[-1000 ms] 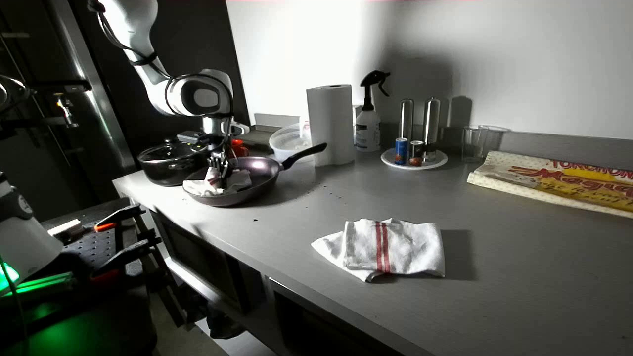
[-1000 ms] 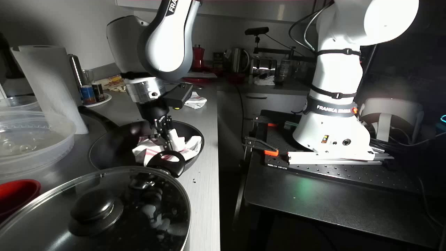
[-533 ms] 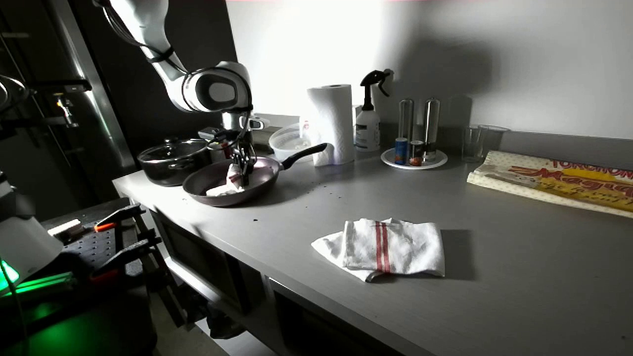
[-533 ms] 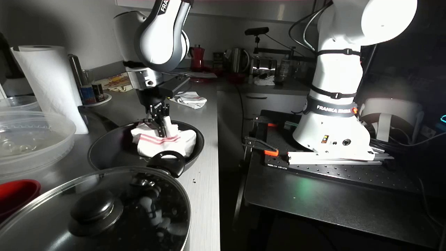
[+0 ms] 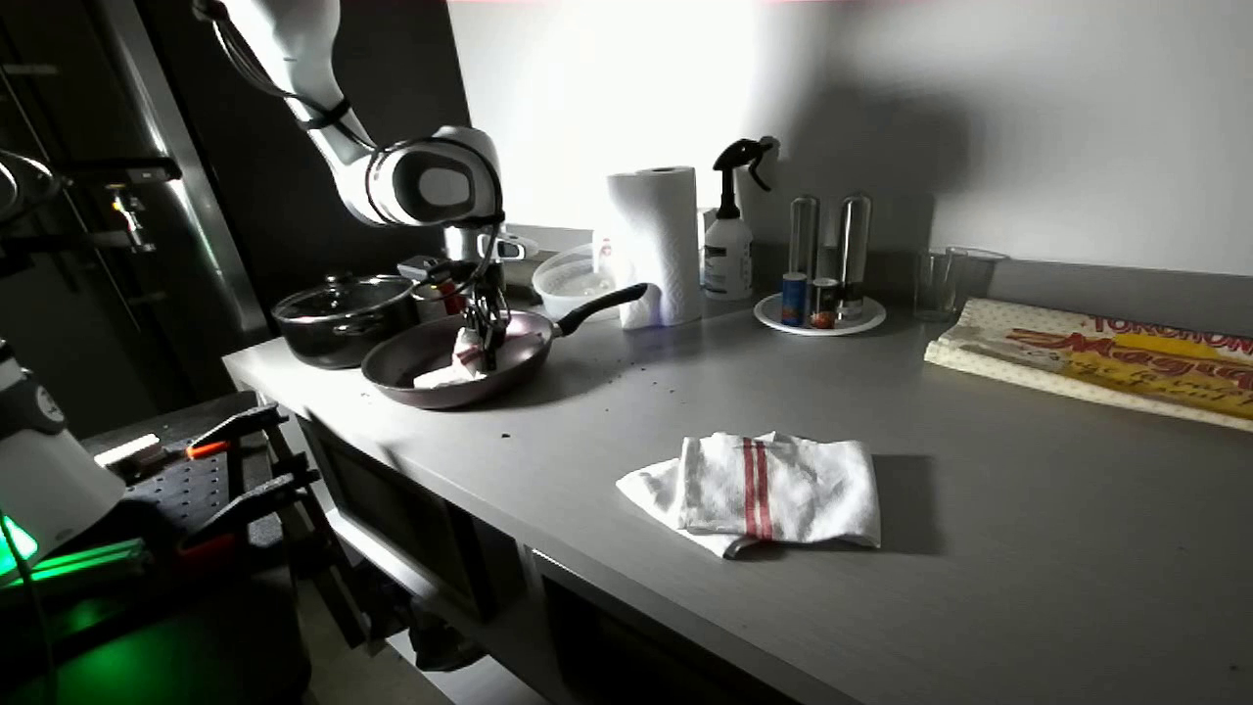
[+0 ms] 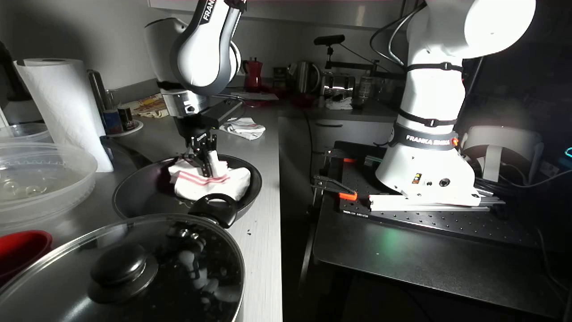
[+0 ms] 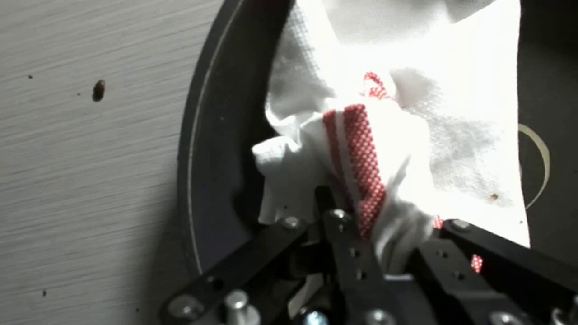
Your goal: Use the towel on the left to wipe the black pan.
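The black pan (image 5: 468,396) stands on the counter and also shows in the exterior view (image 6: 143,190) and in the wrist view (image 7: 214,194). A white towel with red stripes lies bunched inside it, in both exterior views (image 5: 448,375) (image 6: 190,188). My gripper (image 5: 487,360) points down into the pan and is shut on an upright fold of this towel. In the wrist view, the fold of the towel (image 7: 474,135) sits between the fingers of the gripper (image 7: 381,225), and the rest spreads over the pan floor. The lowest fingertip parts are hidden by cloth.
A second folded striped towel (image 5: 783,490) lies on the counter (image 5: 979,607). A lidded pot (image 6: 120,268) stands close beside the pan. A plastic tub (image 6: 49,197), paper towel roll (image 5: 654,250), spray bottle (image 5: 727,255) and plate with cans (image 5: 768,315) stand behind.
My gripper has moved with the towel through the pan, away from the pot and towards the pan's handle side, mostly in the first half second. Since then it has barely moved.
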Controlling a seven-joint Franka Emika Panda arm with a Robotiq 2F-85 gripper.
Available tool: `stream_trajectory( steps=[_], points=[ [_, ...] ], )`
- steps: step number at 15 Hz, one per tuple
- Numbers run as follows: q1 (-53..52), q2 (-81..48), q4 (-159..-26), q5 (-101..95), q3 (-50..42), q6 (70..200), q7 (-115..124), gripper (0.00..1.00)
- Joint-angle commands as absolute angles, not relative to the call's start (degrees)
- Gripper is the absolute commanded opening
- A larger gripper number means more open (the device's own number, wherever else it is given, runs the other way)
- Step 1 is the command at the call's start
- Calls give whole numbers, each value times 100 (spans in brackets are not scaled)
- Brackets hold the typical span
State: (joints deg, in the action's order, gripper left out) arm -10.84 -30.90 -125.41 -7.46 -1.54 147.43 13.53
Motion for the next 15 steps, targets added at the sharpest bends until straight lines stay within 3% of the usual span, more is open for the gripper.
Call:
stream_trajectory(
  steps=[1, 15],
  points=[
    [-1264, -3066, -12674, -754, -40, 14767, 1424, 3],
    [-1612, -2875, -12885, -436, 1065, 14397, 1004, 3]
  ],
)
